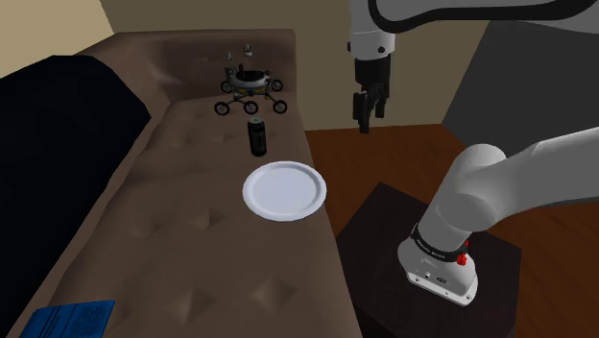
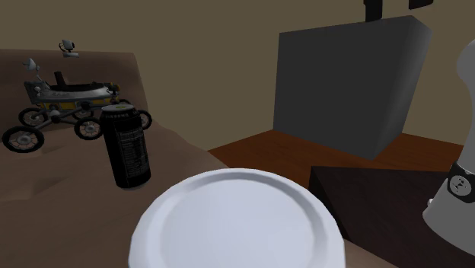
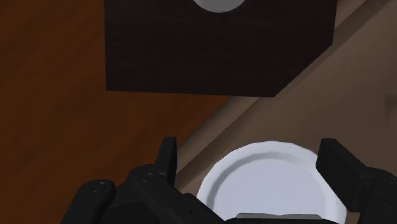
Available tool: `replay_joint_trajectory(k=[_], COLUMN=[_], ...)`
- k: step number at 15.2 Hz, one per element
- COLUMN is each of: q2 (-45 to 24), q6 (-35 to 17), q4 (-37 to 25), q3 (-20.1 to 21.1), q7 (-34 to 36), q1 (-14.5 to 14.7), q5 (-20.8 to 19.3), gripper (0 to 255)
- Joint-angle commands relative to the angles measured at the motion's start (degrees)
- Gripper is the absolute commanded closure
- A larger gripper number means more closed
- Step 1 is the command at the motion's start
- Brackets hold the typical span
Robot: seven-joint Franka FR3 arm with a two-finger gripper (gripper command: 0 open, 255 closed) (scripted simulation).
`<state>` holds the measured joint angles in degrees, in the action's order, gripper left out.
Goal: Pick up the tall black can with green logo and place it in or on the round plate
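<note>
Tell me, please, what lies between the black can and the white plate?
Only bare brown couch seat; the shoulder view shows the can standing apart from the plate, nothing between.

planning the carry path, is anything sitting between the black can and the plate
Nothing visible does. The can stands upright near the plate, only bare sofa between them. The toy rover sits on the can's far side, away from the plate.

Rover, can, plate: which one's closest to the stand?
The white plate. It lies at the sofa's edge facing the stand. The can stands farther back, and the rover is beyond that.
</note>
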<state>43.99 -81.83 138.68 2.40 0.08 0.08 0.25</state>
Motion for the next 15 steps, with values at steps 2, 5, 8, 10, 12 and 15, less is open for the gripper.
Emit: replay_joint_trajectory(k=[2, 5, 8, 10, 12, 15], q2=[-1.95, -7.97, -14.16, -18.35, -22.55, -28.88], q6=[-1.76, -6.72, -11.13, -13.74, -16.07, -19.01], q4=[-0.47, -2.34, -4.91, -6.99, -9.36, -13.47], q3=[0.3, 1.17, 1.99, 2.51, 3.0, 3.65], q7=[0.36, 1.47, 2.66, 3.5, 4.37, 5.75], q1=[-0.05, -0.25, -0.49, -0.67, -0.87, -1.12], q5=[-0.02, -0.23, -0.66, -1.09, -1.62, -2.64], gripper=[0, 0, 0, 0, 0, 0])
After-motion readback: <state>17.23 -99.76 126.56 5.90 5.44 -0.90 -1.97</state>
